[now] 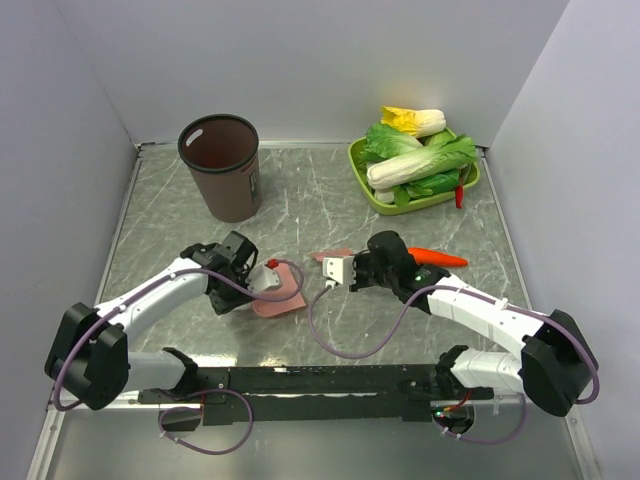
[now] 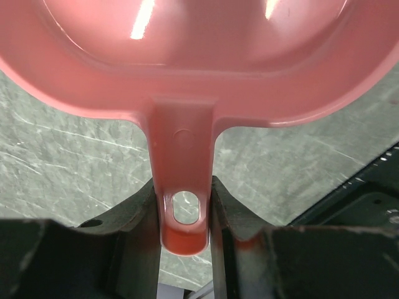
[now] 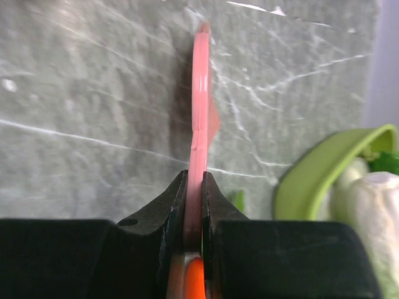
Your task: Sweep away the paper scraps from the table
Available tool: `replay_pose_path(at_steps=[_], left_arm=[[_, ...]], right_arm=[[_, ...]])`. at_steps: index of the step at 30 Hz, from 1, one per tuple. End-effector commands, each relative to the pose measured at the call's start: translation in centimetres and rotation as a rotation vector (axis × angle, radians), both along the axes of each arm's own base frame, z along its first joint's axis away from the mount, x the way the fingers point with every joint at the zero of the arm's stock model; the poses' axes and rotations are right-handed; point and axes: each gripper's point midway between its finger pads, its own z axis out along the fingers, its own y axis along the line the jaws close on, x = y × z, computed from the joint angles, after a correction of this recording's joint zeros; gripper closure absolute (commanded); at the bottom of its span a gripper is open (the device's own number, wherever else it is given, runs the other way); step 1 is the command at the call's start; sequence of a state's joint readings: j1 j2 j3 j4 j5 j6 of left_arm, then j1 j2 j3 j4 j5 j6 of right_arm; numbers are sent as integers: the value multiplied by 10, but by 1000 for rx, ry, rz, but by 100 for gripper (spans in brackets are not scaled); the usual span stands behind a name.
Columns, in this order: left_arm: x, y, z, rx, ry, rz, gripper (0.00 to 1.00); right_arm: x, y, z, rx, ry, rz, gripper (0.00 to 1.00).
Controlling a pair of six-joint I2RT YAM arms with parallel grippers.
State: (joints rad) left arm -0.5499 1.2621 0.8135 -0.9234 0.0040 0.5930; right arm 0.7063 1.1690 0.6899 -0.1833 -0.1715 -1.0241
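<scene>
A pink dustpan [image 1: 283, 300] lies low over the grey marble table [image 1: 330, 195]. My left gripper [image 1: 263, 284] is shut on its handle [image 2: 182, 156], and the left wrist view shows the jaws pressed against both sides of it [image 2: 182, 190]. I see no paper scraps. My right gripper [image 1: 336, 268] is shut on a thin pink sweeper blade [image 1: 332, 256]. The right wrist view shows the blade [image 3: 199, 93] edge-on, reaching forward from the jaws [image 3: 194, 177] just above the table.
A brown bin [image 1: 220, 165] stands at the back left. At the back right a green tray [image 1: 356, 165] holds leafy vegetables, with a small red chili [image 1: 459, 195] at its edge. An orange carrot [image 1: 437, 257] lies beside the right wrist. Pale walls enclose the table.
</scene>
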Motion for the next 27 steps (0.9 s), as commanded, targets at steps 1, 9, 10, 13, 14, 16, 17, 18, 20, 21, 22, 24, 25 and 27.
replay_pose_path(at_steps=[1, 9, 10, 13, 14, 16, 17, 18, 20, 21, 22, 24, 25, 27], left_arm=[[17, 0, -7, 15, -67, -7, 99], [25, 0, -23, 28, -57, 10, 99], [25, 0, -23, 31, -57, 12, 99], [25, 0, -24, 29, -52, 13, 96], [25, 0, -24, 30, -49, 11, 93], [23, 0, -25, 32, -39, 11, 82], [22, 0, -25, 32, -34, 11, 78], [22, 0, -25, 31, -35, 9, 76], [20, 2, -24, 34, -29, 9, 65], [19, 3, -25, 37, -25, 6, 61], [18, 4, -23, 38, -18, 8, 52], [18, 4, -20, 35, -16, 10, 44], [16, 5, -18, 38, -12, 12, 39], [16, 5, -14, 31, -17, 19, 36]], right_arm=[[34, 6, 31, 9, -249, -12, 100], [11, 3, -11, -82, -98, 73, 91], [6, 4, -13, -80, -72, 81, 90], [-9, 2, -21, -83, 23, 98, 86], [-13, 1, -23, -83, 47, 97, 85], [-25, -4, -30, -109, 107, 107, 80], [-28, -6, -32, -111, 135, 104, 78], [-31, -5, -31, -113, 157, 109, 71], [-44, -10, -36, -134, 237, 110, 62], [-49, -12, -39, -140, 267, 107, 52], [-56, -16, -40, -150, 300, 105, 47], [-63, -16, -35, -123, 327, 102, 37], [-68, -18, -34, -124, 346, 100, 35], [-70, -18, -28, -105, 359, 76, 31]])
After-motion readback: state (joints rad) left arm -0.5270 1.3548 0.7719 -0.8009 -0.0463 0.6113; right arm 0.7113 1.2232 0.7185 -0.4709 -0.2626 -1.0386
